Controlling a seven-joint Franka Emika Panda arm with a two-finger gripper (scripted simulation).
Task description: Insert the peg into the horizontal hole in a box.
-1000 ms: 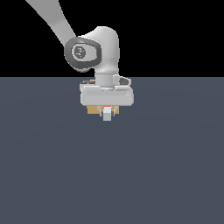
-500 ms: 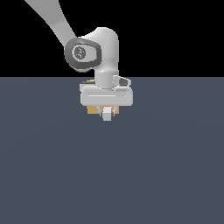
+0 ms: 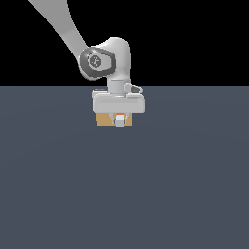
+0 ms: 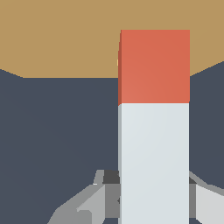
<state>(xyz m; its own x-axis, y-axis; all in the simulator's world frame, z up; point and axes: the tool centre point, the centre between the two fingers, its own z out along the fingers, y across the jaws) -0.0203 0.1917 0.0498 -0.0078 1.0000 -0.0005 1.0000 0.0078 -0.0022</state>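
The tan box (image 3: 103, 120) stands on the dark floor, mostly covered by my white hand in the exterior view. My gripper (image 3: 119, 118) is shut on the peg (image 3: 119, 121), holding its pale grey-white half. In the wrist view the peg (image 4: 154, 131) points its red-orange half at the box (image 4: 61, 39), and that red end overlaps the box's tan face. Grey fingers (image 4: 87, 205) show on both sides of the white half. The hole is hidden in both views; I cannot tell whether the tip has entered it.
The grey-blue floor (image 3: 124, 194) spreads around the box with nothing else on it. The arm (image 3: 58, 24) comes down from the exterior view's upper left.
My gripper has carried the peg farther toward the box and a little to the exterior view's right. The visible grey end of the peg has drawn in closer to the box face.
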